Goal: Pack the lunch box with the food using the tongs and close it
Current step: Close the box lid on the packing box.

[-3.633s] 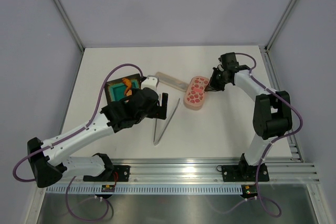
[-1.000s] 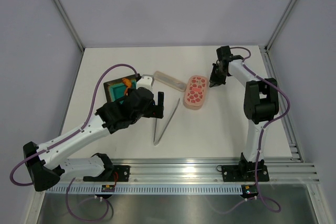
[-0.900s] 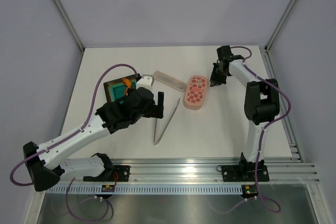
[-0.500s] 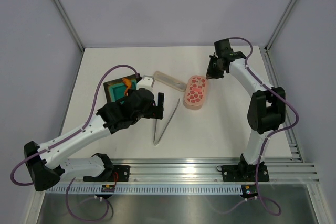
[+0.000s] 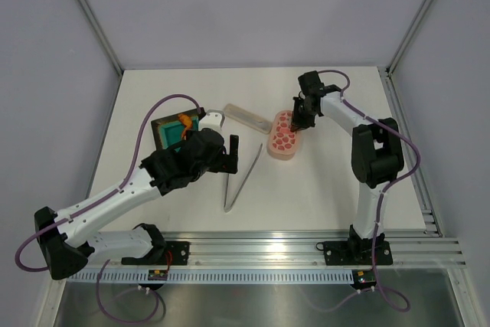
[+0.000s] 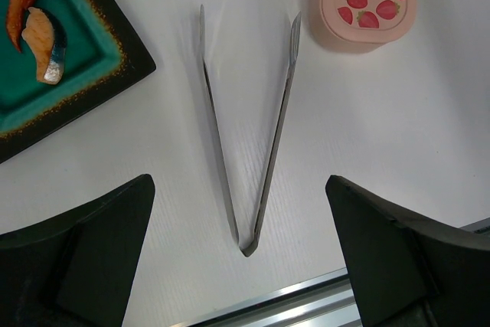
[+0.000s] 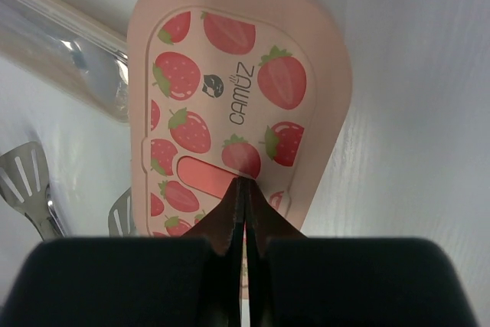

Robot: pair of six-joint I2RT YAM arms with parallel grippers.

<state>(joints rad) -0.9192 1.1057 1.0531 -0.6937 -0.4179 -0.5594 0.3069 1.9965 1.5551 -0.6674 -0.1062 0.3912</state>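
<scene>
Lunch box [image 5: 285, 135]: pink oval with a strawberry-print lid on top, lying mid-table, its long side angled away from the arms.

Right arm: reaches up and bends back inward to the box's far end. Right claw [image 5: 295, 122] has both fingers pressed together with nothing between them, the tips pointing down at the lid beside its plain pink oval patch. I cannot tell whether the tips touch the lid.

Left arm: stretches diagonally in from the near left corner, wrist over the tongs. Left claw [image 6: 239, 185] is spread wide and holds nothing, with one finger on each side of the tongs' joined end.

Tongs [image 5: 243, 176]: flat on the table [image 5: 329, 189], a narrow V with the joint toward the arms and the tips near the box.

Tray [image 5: 162, 134]: dark with a teal mat, to the left, holding the food [image 6: 42, 36].

Clear case [image 5: 246, 118]: just beyond the box's left edge.
</scene>
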